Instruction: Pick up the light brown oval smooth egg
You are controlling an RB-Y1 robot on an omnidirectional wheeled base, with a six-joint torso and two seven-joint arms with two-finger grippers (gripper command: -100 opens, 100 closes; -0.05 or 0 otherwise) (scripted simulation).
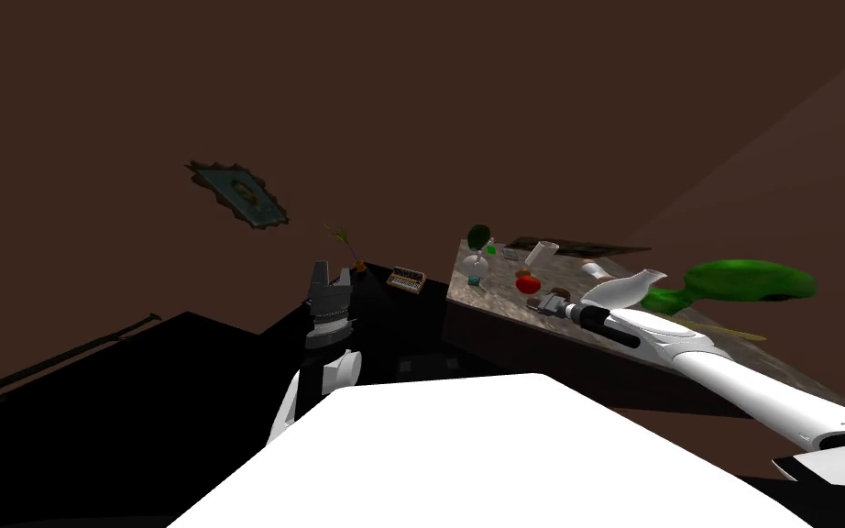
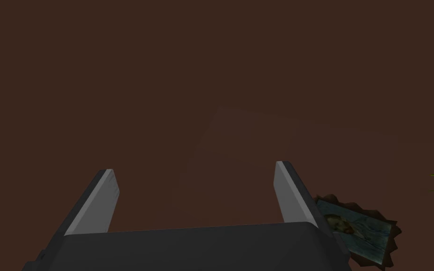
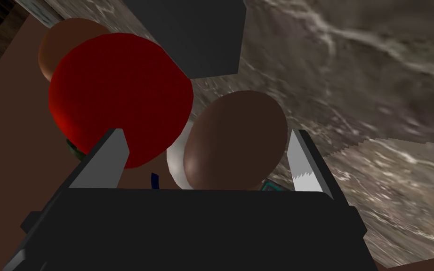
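The robot's right gripper [image 3: 206, 133] hangs unclenched over a grey-veined marbled table [image 3: 376, 94] on its right side, with the brown egg [image 3: 235, 141] lying on the top between the two spread fingers. The egg sits much closer to the finger on the side away from a red round fruit [image 3: 117, 94], and neither blade presses it. Its long axis slants away from the gripper's dark body, leaning toward that closer finger; which end is the narrower cannot be told. The fruit lies just left of the egg, a second brown rounded thing [image 3: 56, 42] shows past the fruit, and a dark grey block [image 3: 197, 37] stands beyond both. From the head camera, a white jug [image 1: 627, 289] stands to the right of the right gripper. The left gripper [image 2: 195, 168] is raised at the robot's left, its fingers spread and empty.
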